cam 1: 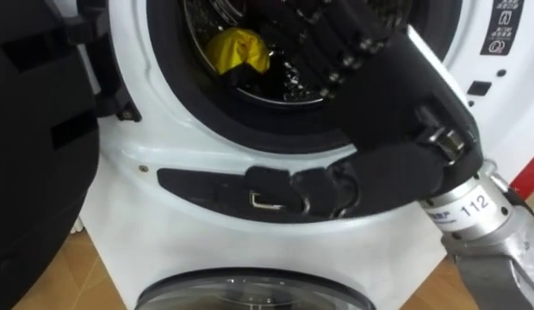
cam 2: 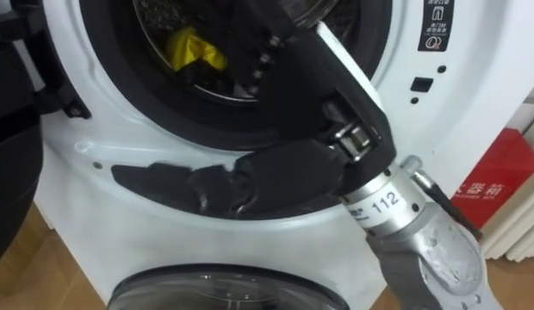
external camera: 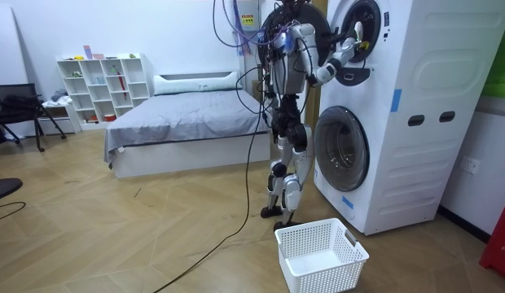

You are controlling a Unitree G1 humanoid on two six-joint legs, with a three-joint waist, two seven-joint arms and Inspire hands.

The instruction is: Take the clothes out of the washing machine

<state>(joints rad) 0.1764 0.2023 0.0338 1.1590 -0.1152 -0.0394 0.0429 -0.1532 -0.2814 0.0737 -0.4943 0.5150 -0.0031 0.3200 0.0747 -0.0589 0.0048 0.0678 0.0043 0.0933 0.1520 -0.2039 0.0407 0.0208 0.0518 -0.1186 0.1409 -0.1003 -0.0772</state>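
A yellow cloth (cam 1: 237,50) lies inside the dark drum (cam 1: 284,86) of the upper washing machine (external camera: 399,73), with a darker piece just under it. My right hand (cam 1: 383,95) reaches up into the drum from the lower right. Its fingers (cam 1: 340,52) are stretched out just right of the yellow cloth and hold nothing. The thumb (cam 1: 388,176) lies across the dark panel below the opening. In the room view I stand upright right before the stacked machines with that arm raised into the upper one.
The upper machine's open dark door (cam 1: 34,146) hangs at my left. The lower machine's round door (cam 1: 250,293) is just beneath. A white laundry basket (external camera: 322,256) stands on the wooden floor by my feet. A bed (external camera: 187,122) and a shelf (external camera: 102,85) are behind me.
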